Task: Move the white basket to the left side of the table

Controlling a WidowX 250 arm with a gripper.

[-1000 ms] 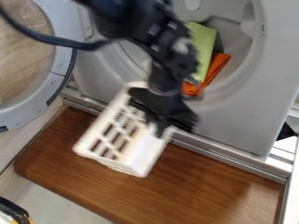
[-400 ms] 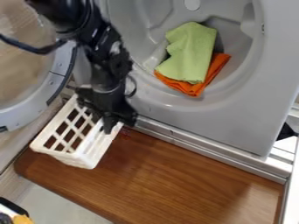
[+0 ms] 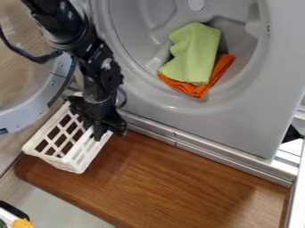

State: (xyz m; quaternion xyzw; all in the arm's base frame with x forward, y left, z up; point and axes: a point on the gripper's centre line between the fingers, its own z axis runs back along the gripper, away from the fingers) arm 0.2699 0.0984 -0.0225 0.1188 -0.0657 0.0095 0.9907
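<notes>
Basket (image 3: 88,153) extends left from my claw (image 3: 99,132), which pinches its right rim, so I should release at the counter's (image 3: 179,178) left end.

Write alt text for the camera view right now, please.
A black robot gripper holds a white lattice basket at the left end of a wooden table, beside an open drum containing a green cloth and an orange cloth.
</notes>
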